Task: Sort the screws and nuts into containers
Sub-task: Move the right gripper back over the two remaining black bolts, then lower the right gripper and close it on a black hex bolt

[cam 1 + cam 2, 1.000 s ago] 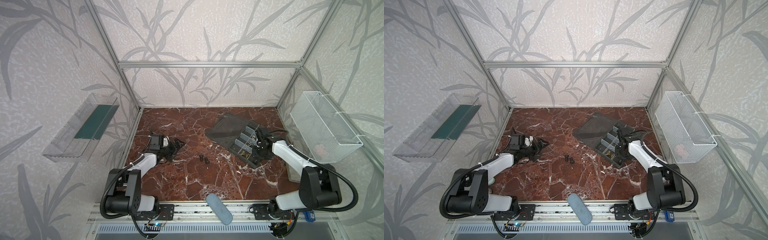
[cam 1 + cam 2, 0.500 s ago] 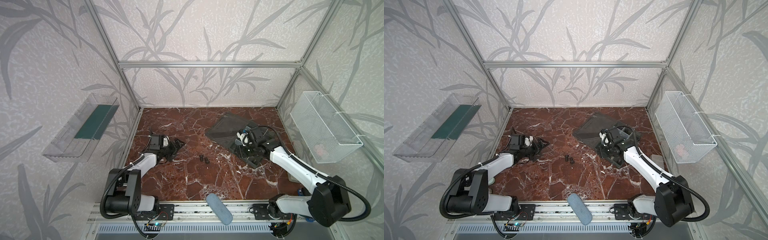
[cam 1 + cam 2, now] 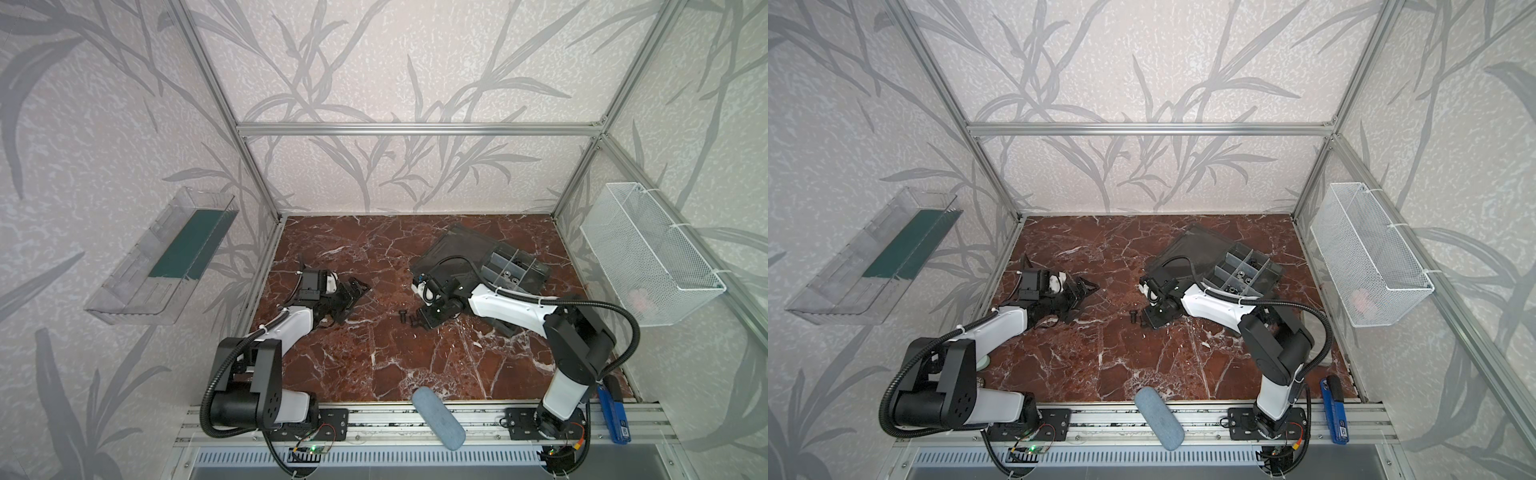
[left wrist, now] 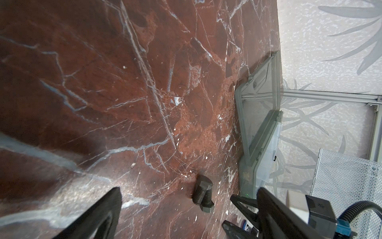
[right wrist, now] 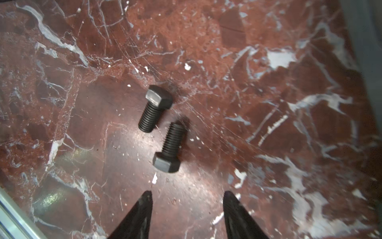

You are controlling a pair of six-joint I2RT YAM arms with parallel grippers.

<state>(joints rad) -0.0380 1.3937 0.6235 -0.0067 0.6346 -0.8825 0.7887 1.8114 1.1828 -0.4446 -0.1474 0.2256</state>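
Two black screws with hex heads lie side by side, pointing opposite ways, on the marble table near its middle. My right gripper is open and empty, its tips low over the marble just right of the screws. My left gripper stands open and empty at the left, well away from the screws. The dark grey organizer box sits at the back right with its lid open. Silver nuts lie in one of its containers.
A white mesh basket hangs on the right wall and a clear tray on the left wall. A grey-blue oblong object lies across the front rail. A blue tool lies at the front right corner.
My right gripper has left the organizer box and swung left and down to the two screws on the table, opening a little wider. The left arm has not moved.
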